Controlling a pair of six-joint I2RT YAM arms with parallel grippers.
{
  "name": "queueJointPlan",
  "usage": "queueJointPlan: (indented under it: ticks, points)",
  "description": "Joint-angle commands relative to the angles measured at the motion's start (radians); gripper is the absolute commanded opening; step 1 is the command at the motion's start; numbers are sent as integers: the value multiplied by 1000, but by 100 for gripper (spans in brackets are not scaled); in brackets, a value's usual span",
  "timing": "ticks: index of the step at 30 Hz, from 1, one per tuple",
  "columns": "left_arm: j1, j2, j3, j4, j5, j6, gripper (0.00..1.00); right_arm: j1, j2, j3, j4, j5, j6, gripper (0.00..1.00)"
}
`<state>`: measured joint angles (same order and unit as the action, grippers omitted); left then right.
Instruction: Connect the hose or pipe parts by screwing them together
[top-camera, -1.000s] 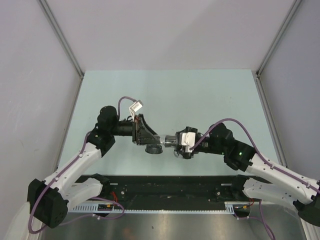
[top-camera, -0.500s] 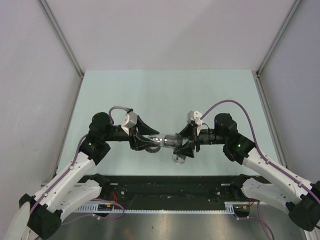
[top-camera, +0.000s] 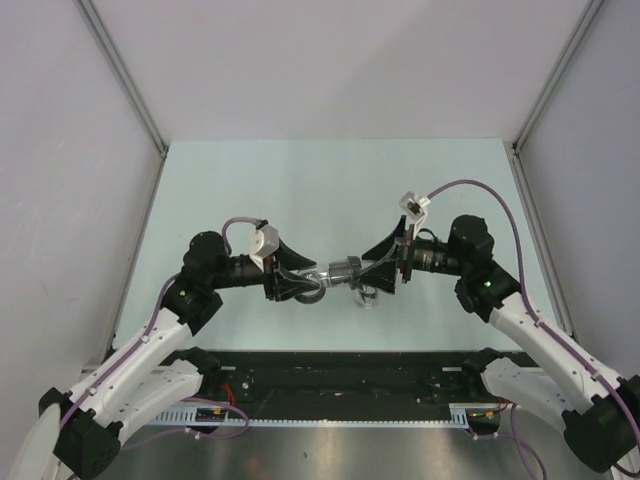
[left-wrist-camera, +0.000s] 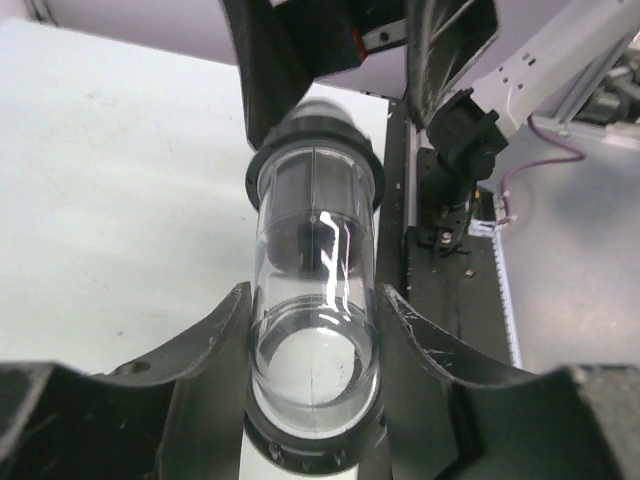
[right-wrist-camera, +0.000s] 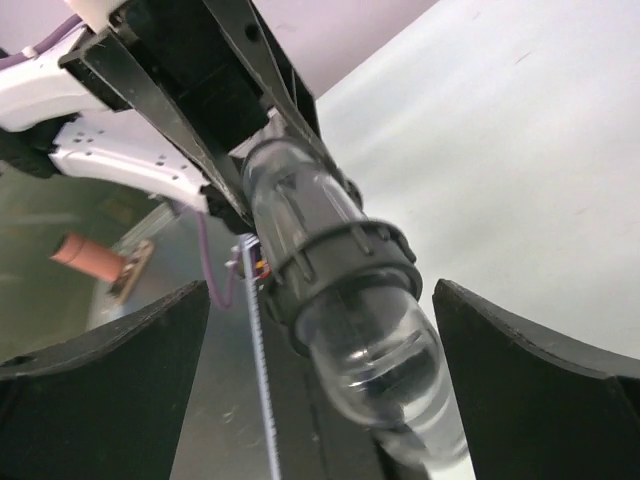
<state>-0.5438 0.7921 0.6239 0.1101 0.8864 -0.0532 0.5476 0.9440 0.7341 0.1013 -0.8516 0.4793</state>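
Over the pale green tabletop (top-camera: 330, 180) our left pincer (left-wrist-camera: 312, 300) clamped the clear pipe (left-wrist-camera: 315, 230) aloft, the right pincer (right-wrist-camera: 322, 288) gaped around its collared end, and we feared a loosely threaded joint dropping.

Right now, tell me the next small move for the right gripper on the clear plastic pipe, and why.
Probably close the right gripper on the dark ribbed collar to turn it. Its fingers stand wide apart, touching nothing, while the left gripper clamps the clear plastic pipe, so only that side holds the joint.
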Motion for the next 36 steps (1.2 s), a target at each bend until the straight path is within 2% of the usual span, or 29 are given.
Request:
queueJointPlan:
  ticks: [1, 4, 11, 17, 20, 24, 27, 31, 36]
  points:
    - [2, 18, -3, 45, -20, -225, 0, -18, -135, 37, -44, 150, -152, 100]
    - [4, 10, -13, 59, -21, -316, 0, -20, -201, 37, -90, 209, -247, 100]
    - [12, 13, 16, 62, -38, -568, 0, 20, -290, 37, -133, 246, -779, 100]
    - [12, 35, 30, 60, -85, -666, 0, 141, -289, 36, -169, 315, -877, 100]
    - [18, 38, 28, 56, -148, -709, 0, 248, -286, -8, -163, 414, -877, 100]
    - [28, 45, 33, 56, -194, -798, 0, 530, -307, -94, -111, 736, -967, 100]
    - [28, 41, 42, 54, -222, -853, 0, 642, -277, -102, -81, 936, -1008, 100]
    - [30, 25, 48, 54, -262, -908, 0, 757, -215, -105, -77, 1083, -1056, 100]
    - [30, 19, 54, 53, -268, -942, 0, 811, -156, -134, -20, 1243, -1128, 100]
